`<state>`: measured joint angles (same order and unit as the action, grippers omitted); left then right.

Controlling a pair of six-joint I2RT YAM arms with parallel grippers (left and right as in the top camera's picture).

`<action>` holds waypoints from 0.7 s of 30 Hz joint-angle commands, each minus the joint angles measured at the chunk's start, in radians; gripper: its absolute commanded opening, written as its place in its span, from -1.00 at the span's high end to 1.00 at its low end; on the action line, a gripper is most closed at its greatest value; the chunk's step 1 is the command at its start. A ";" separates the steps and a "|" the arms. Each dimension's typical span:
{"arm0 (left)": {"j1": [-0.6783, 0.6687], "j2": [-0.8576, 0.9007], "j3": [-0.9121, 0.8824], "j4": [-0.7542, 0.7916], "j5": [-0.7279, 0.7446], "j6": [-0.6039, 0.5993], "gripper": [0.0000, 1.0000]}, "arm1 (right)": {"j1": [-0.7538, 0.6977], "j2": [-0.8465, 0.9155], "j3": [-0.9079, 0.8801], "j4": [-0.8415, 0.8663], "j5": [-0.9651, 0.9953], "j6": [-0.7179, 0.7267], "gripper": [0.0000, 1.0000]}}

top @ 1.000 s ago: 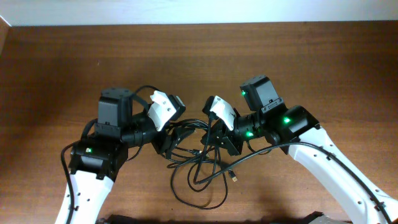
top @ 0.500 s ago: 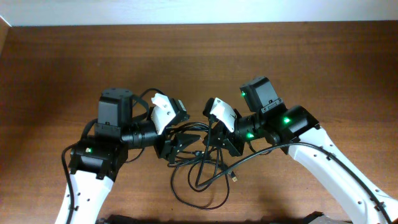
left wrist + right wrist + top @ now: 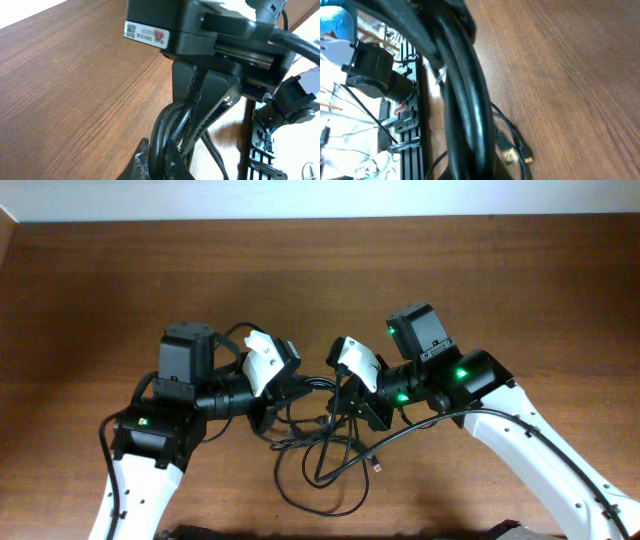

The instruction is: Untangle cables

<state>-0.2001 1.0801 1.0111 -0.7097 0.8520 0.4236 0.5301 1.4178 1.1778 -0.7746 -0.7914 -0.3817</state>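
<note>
The cables (image 3: 318, 438) lie on the table (image 3: 100, 280) near its front edge, between the 2 arms. The left end effector (image 3: 272, 415) sits at the tangle's left side, the right end effector (image 3: 358, 408) at its right. Loops trail forward, and 1 plug (image 3: 378, 466) lies right of them.

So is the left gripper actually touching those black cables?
Touching. The left wrist view shows the left gripper closed around the cables, pinching the bundle between its fingers.
</note>
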 commanded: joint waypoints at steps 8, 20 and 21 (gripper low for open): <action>0.000 0.004 0.011 0.004 -0.101 -0.055 1.00 | 0.006 -0.015 0.002 0.004 0.025 0.040 -0.24; 0.000 0.004 0.011 0.073 -0.275 -0.439 1.00 | -0.096 -0.015 0.002 0.167 0.018 0.943 -0.98; 0.000 0.004 0.011 0.073 -0.244 -0.439 1.00 | -0.092 -0.015 0.002 0.182 0.019 0.985 -0.98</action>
<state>-0.2001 1.0813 1.0111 -0.6445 0.5125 0.0093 0.4294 1.4174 1.1778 -0.6178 -0.6655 0.4271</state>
